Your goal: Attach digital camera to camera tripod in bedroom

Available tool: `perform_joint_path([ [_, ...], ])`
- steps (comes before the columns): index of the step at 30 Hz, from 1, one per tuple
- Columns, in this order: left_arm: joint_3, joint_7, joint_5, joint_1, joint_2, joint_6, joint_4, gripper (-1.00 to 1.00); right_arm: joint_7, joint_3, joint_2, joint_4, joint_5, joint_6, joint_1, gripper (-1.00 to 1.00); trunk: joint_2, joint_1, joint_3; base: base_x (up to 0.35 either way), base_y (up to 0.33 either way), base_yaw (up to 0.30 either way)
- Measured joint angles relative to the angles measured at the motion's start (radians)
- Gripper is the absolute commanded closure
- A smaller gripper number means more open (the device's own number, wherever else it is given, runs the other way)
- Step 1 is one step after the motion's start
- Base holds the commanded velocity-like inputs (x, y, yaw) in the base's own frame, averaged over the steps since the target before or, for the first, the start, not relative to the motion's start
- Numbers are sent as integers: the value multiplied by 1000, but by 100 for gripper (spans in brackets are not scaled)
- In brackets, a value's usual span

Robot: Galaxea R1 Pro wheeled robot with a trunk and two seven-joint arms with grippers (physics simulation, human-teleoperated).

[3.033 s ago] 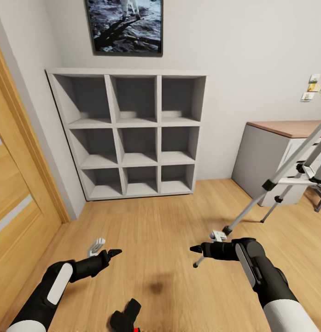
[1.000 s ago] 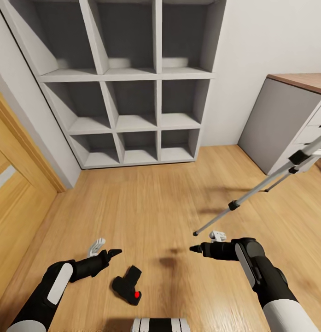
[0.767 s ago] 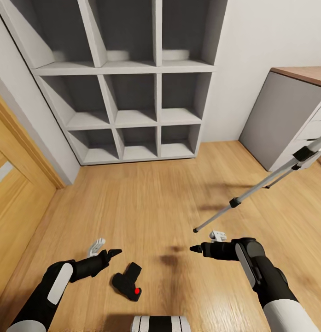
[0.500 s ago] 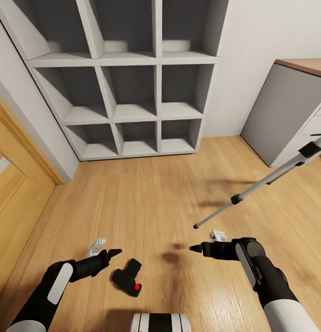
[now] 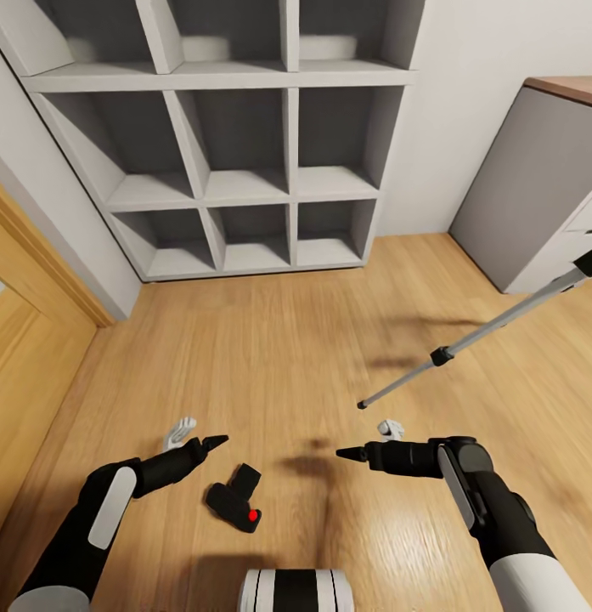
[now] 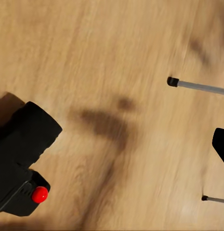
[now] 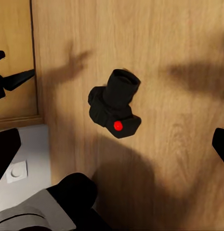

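- Where it lies on the floor point(image 5: 270, 357), the digital camera point(image 5: 234, 502) sits between both grippers, red button up.
- Left gripper point(image 5: 212, 442), right gripper point(image 5: 348, 453): fingers' spread unclear, neither holding anything.
- Camera tripod point(image 5: 465, 340) leg foot near right gripper.

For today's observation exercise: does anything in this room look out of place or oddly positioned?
Yes. The digital camera lies on the wood floor between the two arms, tipped over with its lens pointing along the floor, rather than on furniture or the camera tripod. The grey cube shelving looks orderly.
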Motion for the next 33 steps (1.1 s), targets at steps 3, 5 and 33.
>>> perform_joint_path([
  [3,-1,6,-4,0,-4,-1,-23,-100,9,0,-2,2,1,0,0,-100,-1,1,-12,0,0,0],
  [5,-1,10,-5,0,-5,-1,-30,-100,10,0,-2,3,1,0,0,-100,-1,2,-19,0,0,0],
  [33,-9,237,-160,-1,113,20,-251,-100,12,-7,-38,8,4,-10,0,-100,-8,15,-128,0,0,0],
])
